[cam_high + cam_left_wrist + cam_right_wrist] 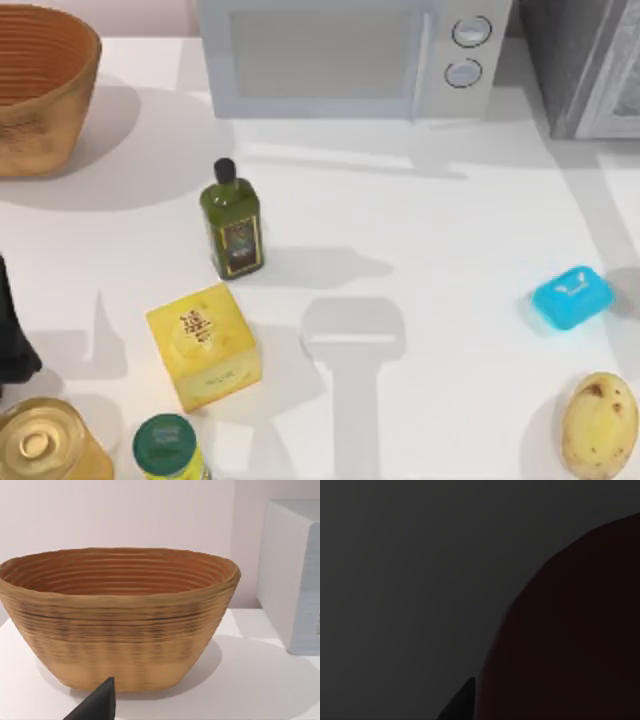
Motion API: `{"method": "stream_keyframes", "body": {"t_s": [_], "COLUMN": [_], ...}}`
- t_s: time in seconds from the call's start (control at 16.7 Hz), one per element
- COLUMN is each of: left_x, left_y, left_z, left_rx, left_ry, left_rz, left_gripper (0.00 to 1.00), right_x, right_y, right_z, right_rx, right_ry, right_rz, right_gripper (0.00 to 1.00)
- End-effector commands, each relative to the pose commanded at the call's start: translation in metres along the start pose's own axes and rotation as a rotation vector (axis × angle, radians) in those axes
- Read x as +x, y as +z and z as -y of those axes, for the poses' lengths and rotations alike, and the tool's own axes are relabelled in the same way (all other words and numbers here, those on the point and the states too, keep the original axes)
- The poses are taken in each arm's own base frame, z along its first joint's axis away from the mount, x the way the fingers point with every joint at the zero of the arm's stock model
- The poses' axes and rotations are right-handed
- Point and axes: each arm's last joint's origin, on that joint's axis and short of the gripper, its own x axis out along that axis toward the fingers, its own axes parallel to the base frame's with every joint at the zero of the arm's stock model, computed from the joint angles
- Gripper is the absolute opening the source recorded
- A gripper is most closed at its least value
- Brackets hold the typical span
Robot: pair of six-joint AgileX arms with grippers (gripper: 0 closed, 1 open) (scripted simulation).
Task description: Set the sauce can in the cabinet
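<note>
The sauce can is out of view. The cabinet [585,60] is the dark-grey unit with a pale framed door at the table's back right corner. My left arm [10,335] is parked at the table's left edge. In the left wrist view one dark fingertip [100,702] shows in front of the wicker basket [117,617]. The right wrist view is dark.
A light-grey microwave [350,55] stands at the back middle and the basket [40,85] at the back left. An olive-oil bottle [232,222], a yellow box [205,345], a gold tin can [45,445] and a green-topped can [167,447] fill the left. A blue block [571,296] and a potato [599,424] lie right.
</note>
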Motion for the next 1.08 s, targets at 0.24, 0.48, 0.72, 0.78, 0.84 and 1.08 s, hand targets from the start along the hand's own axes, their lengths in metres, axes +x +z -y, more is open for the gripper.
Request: {"method": "stream_keyframes", "body": {"t_s": [0.24,0.48,0.72,0.78,0.84,1.08], "left_x": [0.0,0.0,0.0,0.0,0.0,0.0], "left_y": [0.0,0.0,0.0,0.0,0.0,0.0], "left_z": [0.0,0.0,0.0,0.0,0.0,0.0], "left_rx": [0.0,0.0,0.0,0.0,0.0,0.0], "left_ry": [0.0,0.0,0.0,0.0,0.0,0.0], "left_rz": [0.0,0.0,0.0,0.0,0.0,0.0], "left_gripper": [1.0,1.0,1.0,1.0,1.0,1.0], "right_x": [0.0,0.0,0.0,0.0,0.0,0.0], "right_y": [0.0,0.0,0.0,0.0,0.0,0.0], "right_z": [0.0,0.0,0.0,0.0,0.0,0.0], "right_rx": [0.0,0.0,0.0,0.0,0.0,0.0], "right_ry": [0.0,0.0,0.0,0.0,0.0,0.0], "right_rz": [0.0,0.0,0.0,0.0,0.0,0.0], "right_gripper": [0.3,0.6,0.9,0.98,1.0,1.0]}}
